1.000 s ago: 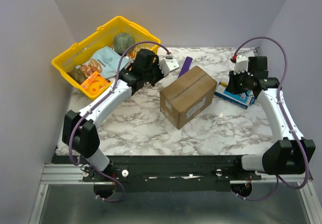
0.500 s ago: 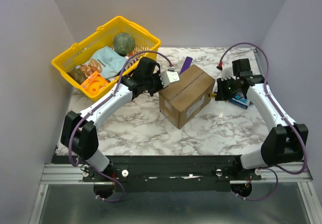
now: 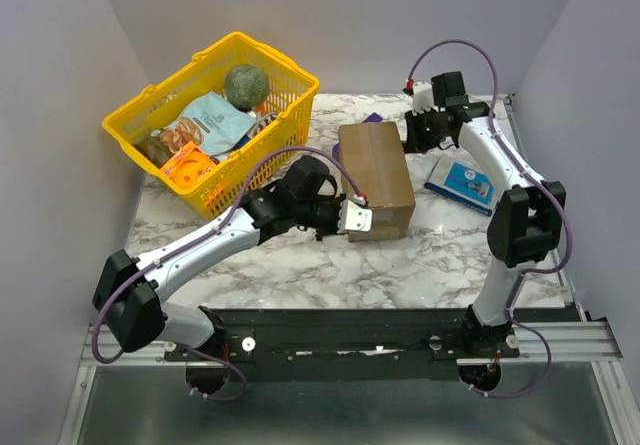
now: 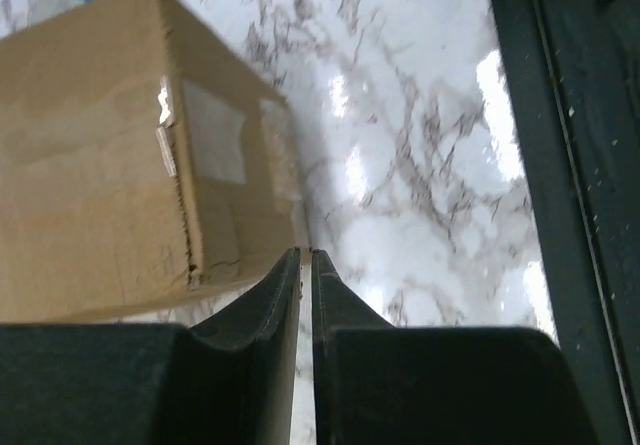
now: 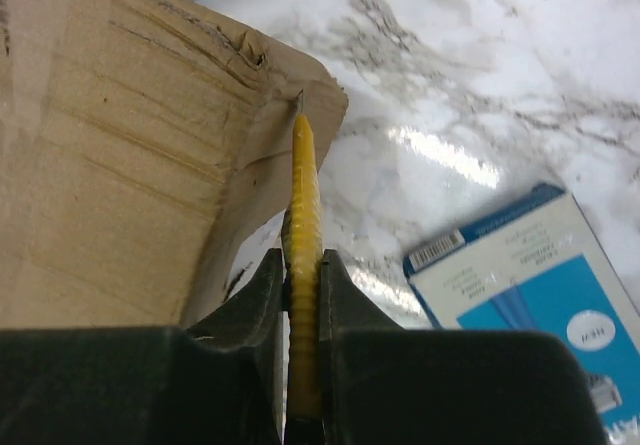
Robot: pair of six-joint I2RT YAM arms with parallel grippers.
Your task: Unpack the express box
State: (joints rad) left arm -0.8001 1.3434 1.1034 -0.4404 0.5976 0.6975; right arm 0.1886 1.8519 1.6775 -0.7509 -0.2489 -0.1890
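Top cam sits high behind my arm bases at 6 o'clock, tilted down toward 12, wide on the whole table (image 3: pixel 430 255). Left wrist cam is close and looks past the left gripper (image 4: pixel 305 257) at the 6 o'clock end of the express box (image 3: pixel 375 170). Right wrist cam is very close and looks along the right gripper (image 5: pixel 302 255) and yellow blade (image 5: pixel 303 165) at the box's 1 o'clock corner. All three views share the box. Top and right wrist share the blue carton (image 3: pixel 460 182).

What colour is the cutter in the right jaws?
Yellow cutter, best seen in right wrist view.
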